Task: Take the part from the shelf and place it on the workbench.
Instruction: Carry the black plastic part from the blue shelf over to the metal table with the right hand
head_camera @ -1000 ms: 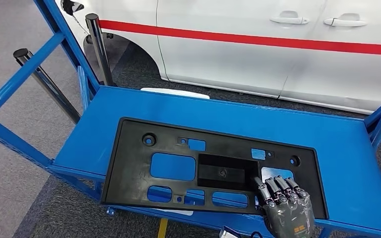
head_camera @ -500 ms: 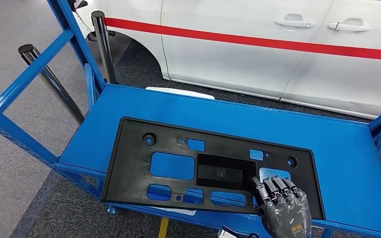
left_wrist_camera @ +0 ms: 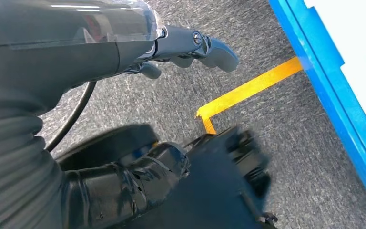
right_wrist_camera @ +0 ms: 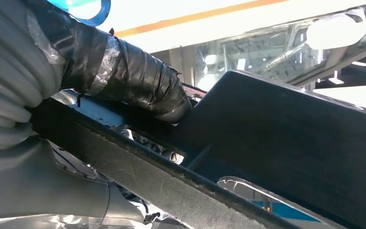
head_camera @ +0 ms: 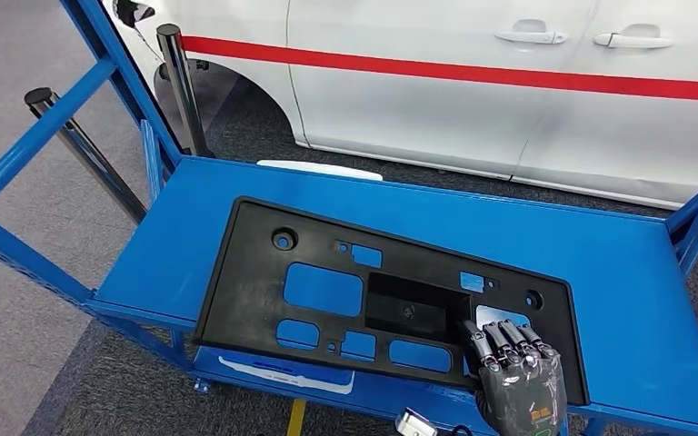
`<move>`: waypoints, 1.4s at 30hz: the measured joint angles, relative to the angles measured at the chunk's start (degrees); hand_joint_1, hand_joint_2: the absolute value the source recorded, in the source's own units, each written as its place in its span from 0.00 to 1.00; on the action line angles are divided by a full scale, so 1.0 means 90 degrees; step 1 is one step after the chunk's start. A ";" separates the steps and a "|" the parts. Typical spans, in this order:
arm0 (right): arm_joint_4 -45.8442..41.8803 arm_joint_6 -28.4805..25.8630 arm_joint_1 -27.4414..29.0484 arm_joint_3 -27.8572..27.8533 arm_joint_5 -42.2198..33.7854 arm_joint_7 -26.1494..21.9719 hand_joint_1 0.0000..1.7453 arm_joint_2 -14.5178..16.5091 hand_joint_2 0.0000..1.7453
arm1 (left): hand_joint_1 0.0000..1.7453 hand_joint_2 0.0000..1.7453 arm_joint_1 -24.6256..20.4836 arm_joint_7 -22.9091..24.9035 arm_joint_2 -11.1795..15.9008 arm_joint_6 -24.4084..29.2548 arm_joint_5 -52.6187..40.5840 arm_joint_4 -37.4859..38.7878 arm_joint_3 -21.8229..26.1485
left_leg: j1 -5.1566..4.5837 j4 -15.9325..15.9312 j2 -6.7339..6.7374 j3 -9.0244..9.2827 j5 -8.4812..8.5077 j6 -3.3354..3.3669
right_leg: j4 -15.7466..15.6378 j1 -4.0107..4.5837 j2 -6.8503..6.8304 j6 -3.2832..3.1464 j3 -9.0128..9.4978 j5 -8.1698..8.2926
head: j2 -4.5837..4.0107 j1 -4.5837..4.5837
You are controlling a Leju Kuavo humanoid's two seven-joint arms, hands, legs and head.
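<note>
Right hand (head_camera: pixel 523 386) grips the near right edge of the black part (head_camera: pixel 327 291), its dark fingers (head_camera: pixel 507 343) curled over the top face beside a rectangular cutout. From the right wrist view the thumb (right_wrist_camera: pixel 138 86), wrapped in black tape, presses against the underside of the part's rim, so the plate is pinched between thumb and fingers. The part is a long flat black plate with several rectangular openings and a recessed box near its middle. It is held up above the blue shelf (head_camera: pixel 600 263), with its near edge reaching out over the shelf's front lip and its left end angled slightly away.

Left hand (left_wrist_camera: pixel 190 45) hangs beside the shelf over the grey carpet (left_wrist_camera: pixel 276 157), fingers loosely extended and apart, holding nothing. A yellow floor line (left_wrist_camera: pixel 248 88) runs across the carpet towards the shelf's blue edge.

Blue frame posts (head_camera: pixel 45 136) rise at the shelf's left side, with two dark bollards (head_camera: pixel 177 77) behind them. Beyond stands a white car (head_camera: pixel 509 91) with a red stripe along its doors.
</note>
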 joint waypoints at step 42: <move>0.0205 0.0000 -0.0173 0.0393 -0.0001 0.0348 1.00 -0.0145 1.00 | 0.00 1.00 -0.0032 0.0023 -0.0037 0.0017 0.0024 0.0000 0.0031 | -0.0066 -0.0856 0.0084 0.0313 0.0353 0.0279 | 0.1509 0.0002 -0.0007 0.0252 -0.0669 -0.0868 | 0.0000 0.0003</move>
